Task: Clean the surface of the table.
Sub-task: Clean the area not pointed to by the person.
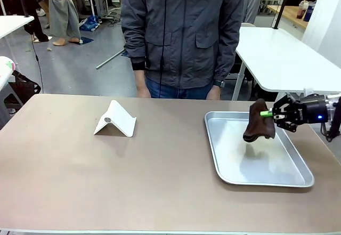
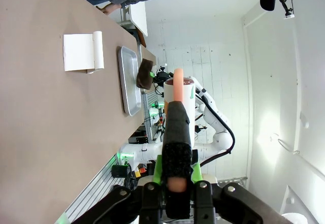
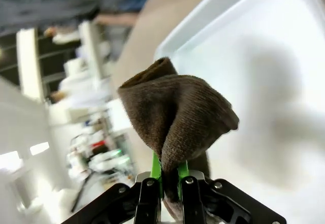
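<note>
The tan-brown table (image 1: 64,171) spans the front view and runs down the left of the left wrist view as the table (image 2: 35,132). At its right side, my right gripper (image 1: 268,114) is shut on a dark brown cloth (image 1: 259,122), which hangs just above a silver tray (image 1: 216,144). In the right wrist view the cloth (image 3: 177,112) bunches between the green pads (image 3: 156,170) of the gripper (image 3: 169,176), over the tray (image 3: 274,56). My left gripper (image 2: 175,183) is shut on the black and orange handle of a white cylinder, off the table's edge.
A white folded stand (image 1: 115,119) sits on the table's left-middle, also seen as the stand (image 2: 81,51). A person in a grey jacket (image 1: 184,32) stands at the far edge with hands (image 1: 143,92) near the rim. A white-topped table (image 1: 282,59) stands behind on the right.
</note>
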`<action>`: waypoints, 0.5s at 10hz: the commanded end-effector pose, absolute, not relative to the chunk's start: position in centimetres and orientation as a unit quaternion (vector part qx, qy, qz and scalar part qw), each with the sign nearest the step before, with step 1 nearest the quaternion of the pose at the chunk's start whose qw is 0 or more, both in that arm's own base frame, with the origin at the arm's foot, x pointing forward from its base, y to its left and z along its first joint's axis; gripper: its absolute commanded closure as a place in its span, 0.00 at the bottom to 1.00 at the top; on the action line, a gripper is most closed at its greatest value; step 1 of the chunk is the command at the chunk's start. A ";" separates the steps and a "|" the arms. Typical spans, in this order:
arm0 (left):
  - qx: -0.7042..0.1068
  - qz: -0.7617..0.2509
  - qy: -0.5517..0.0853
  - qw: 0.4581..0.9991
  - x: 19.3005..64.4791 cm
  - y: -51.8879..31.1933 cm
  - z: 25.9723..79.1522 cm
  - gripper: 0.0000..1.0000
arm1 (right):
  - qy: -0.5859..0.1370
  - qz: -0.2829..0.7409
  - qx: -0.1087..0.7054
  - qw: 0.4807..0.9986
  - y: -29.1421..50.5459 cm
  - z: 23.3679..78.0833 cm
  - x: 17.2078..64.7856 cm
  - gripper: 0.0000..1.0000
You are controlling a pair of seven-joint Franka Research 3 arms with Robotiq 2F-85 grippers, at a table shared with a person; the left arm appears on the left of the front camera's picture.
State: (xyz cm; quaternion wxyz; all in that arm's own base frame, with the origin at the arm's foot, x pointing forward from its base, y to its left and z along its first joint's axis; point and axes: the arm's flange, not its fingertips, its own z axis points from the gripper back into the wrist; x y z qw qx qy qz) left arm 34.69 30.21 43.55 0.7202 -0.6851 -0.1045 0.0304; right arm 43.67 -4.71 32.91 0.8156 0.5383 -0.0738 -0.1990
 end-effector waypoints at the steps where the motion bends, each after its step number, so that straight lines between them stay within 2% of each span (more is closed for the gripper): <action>1: -0.688 0.032 -0.104 0.717 34.4 30.3 43.9 0.78 | -0.010 -0.205 0.653 0.729 -6.4 32.8 43.8 0.86; 3: -0.688 0.032 -0.104 0.717 34.4 30.3 43.9 0.78 | 0.082 -0.197 0.740 0.638 -7.0 34.0 43.0 0.86; 5: -0.688 0.032 -0.104 0.717 34.4 30.3 43.9 0.78 | 0.139 -0.202 0.763 0.598 -7.7 34.8 42.2 0.86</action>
